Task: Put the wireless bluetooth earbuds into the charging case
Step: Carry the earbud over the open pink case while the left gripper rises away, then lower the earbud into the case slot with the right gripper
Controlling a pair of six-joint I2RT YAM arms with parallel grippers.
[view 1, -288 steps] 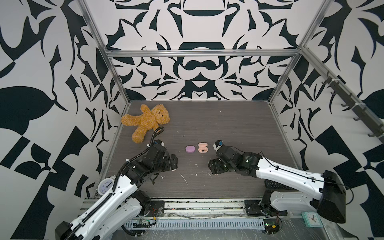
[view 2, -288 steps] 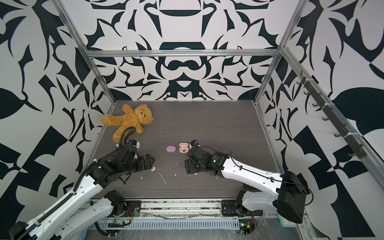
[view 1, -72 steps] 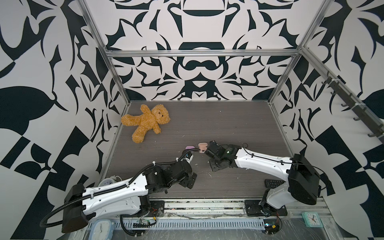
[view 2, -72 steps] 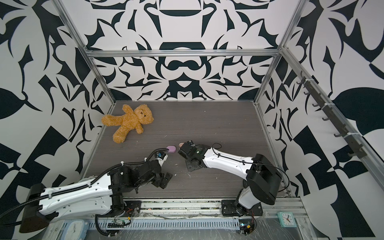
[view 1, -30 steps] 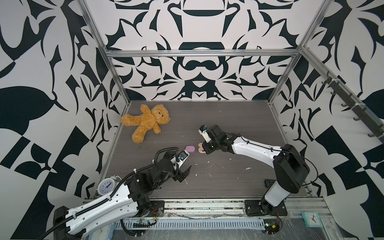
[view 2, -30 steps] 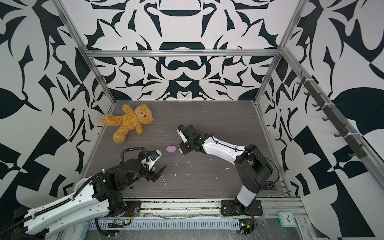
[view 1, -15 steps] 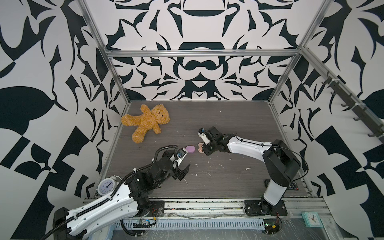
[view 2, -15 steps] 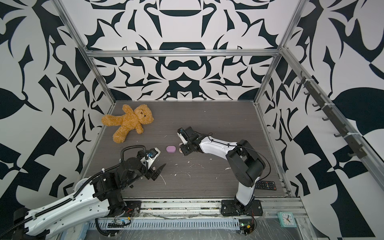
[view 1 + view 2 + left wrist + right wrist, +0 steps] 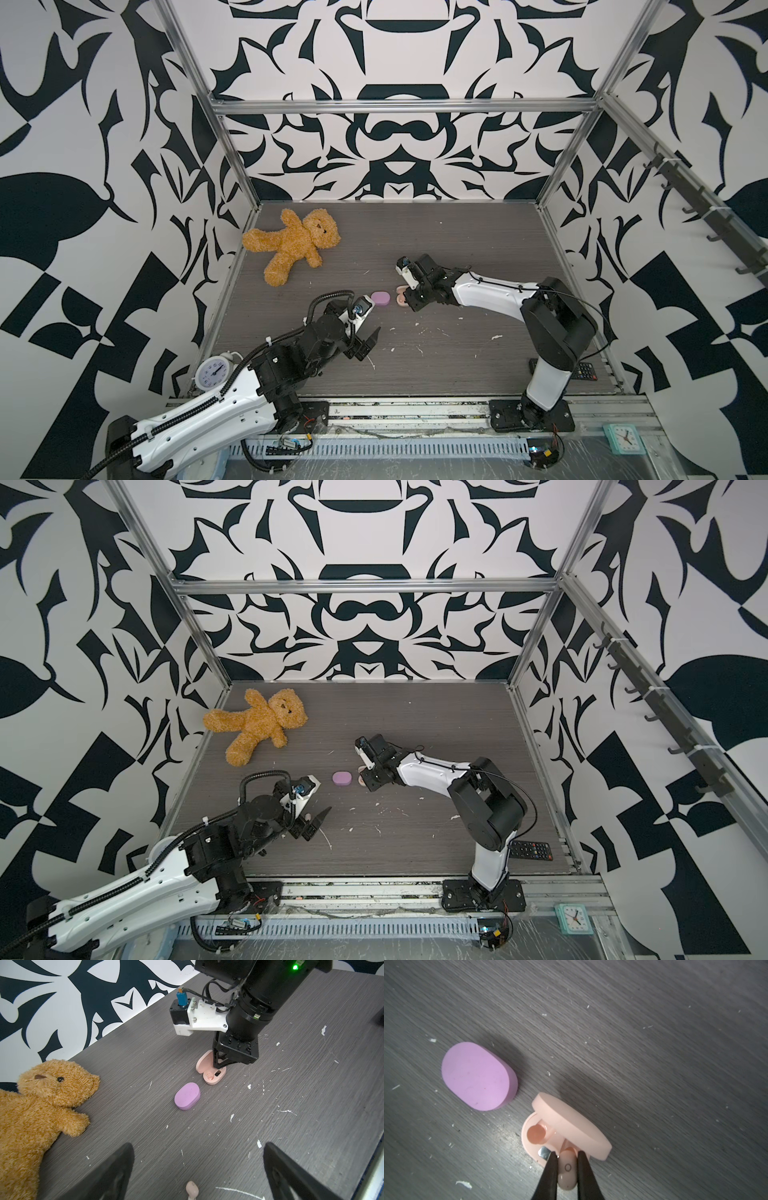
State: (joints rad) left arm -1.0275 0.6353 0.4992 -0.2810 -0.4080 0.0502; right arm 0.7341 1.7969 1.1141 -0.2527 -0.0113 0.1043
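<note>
The right tool (image 9: 566, 1157) pinches 1 peach earbud (image 9: 567, 1169) tight, just over the open peach case (image 9: 571, 1124) near the middle of the tabletop (image 9: 311, 1105). The shut purple case (image 9: 187, 1096) sits just beside it. The left tool (image 9: 198, 1145) is spread wide above a loose earbud (image 9: 192, 1187) lying on the tabletop.

The worktop (image 9: 654, 1022) is matt grey with a fine wood grain. The lilac case (image 9: 477, 1076) and the peach case (image 9: 571, 1124) look like smooth matt plastic, and the peach earbud (image 9: 566, 1167) is slightly glossier. The peach case's inner tray (image 9: 544, 1152) is peach plastic. The teddy bear (image 9: 41, 1101) is shaggy plush.
</note>
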